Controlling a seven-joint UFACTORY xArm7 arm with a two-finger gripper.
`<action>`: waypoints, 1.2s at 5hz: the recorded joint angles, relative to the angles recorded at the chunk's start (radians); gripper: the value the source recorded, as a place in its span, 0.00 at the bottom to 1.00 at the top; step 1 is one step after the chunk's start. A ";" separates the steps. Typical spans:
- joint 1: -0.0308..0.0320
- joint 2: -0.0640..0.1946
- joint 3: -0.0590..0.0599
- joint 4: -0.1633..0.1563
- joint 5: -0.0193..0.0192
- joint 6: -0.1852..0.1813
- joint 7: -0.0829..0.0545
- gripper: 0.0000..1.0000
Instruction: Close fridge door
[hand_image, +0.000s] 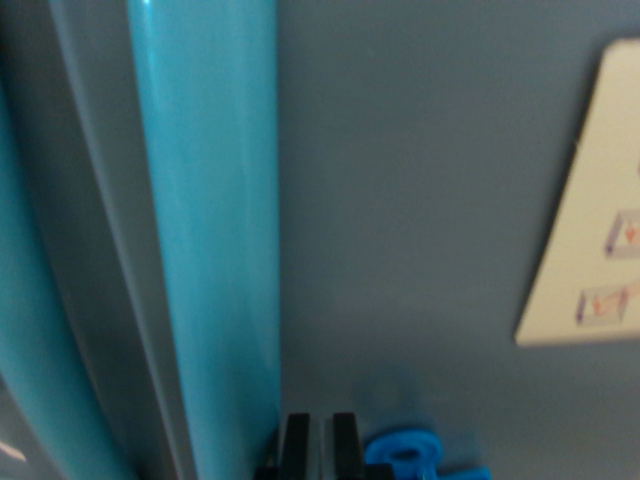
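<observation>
The fridge door (420, 220) is gray-blue and fills most of the view, with a shiny teal handle (210, 230) running up it. The gripper (320, 445) fingers sit close together, holding nothing.

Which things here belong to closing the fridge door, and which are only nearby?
For the job:
fridge door, grey-blue panel
bright blue handle bar
pincer, black fingers close together at the bottom edge

Only nearby:
cream sticker on the door, at the wrist view's right; its print is too blurred to read
</observation>
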 joint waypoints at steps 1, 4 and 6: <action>0.0000 0.000 0.000 0.000 0.0000 0.000 0.000 1.00; 0.0000 0.085 0.017 0.086 0.0000 0.000 0.000 1.00; 0.0000 0.099 0.018 0.094 0.0000 0.000 0.000 1.00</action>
